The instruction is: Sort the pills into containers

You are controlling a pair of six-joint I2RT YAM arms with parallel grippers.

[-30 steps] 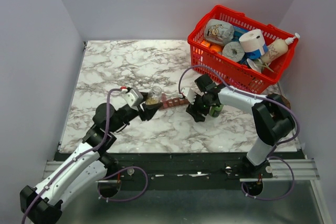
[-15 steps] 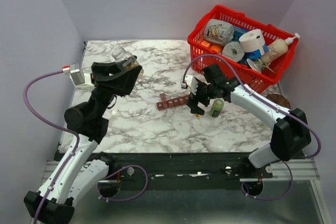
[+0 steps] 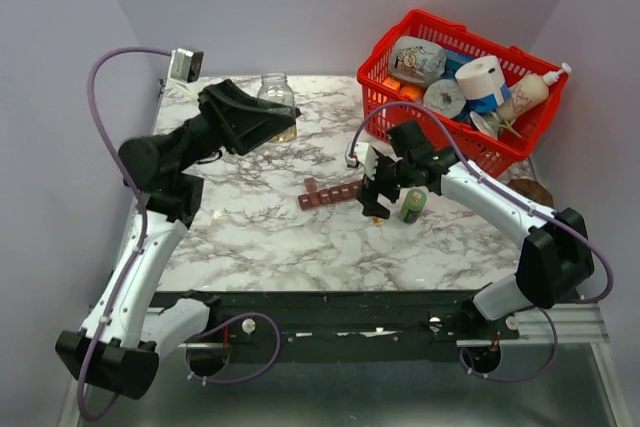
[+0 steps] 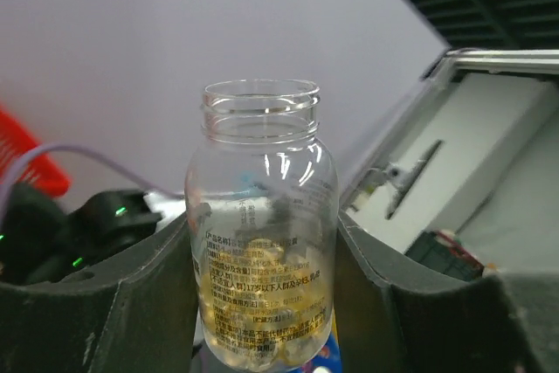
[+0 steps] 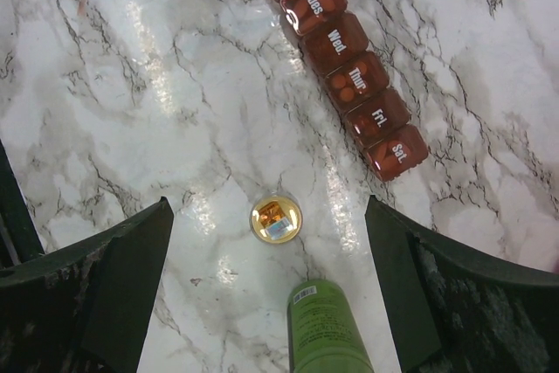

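Observation:
My left gripper (image 4: 262, 312) is shut on a clear uncapped bottle (image 4: 260, 216) with yellow pills (image 4: 262, 299) at its bottom. It is held upright, high over the table's back left (image 3: 277, 97). The containers (image 5: 349, 76), a dark red strip with day labels, lie mid-table (image 3: 330, 193); orange pills (image 5: 347, 89) show through the Thur. lid. My right gripper (image 5: 271, 268) hangs open over the marble just right of the strip (image 3: 375, 192), with nothing between its fingers. Below it lies a gold cap (image 5: 276, 219).
A green bottle (image 5: 327, 329) (image 3: 412, 205) stands beside the cap, right under the right gripper. A red basket (image 3: 440, 137) full of household items fills the back right corner. A brown object (image 3: 532, 190) sits at the table's right edge.
The left arm has lifted the bottle from beside the strip, up and back to the left. The right jaws have opened wide and shifted slightly back.

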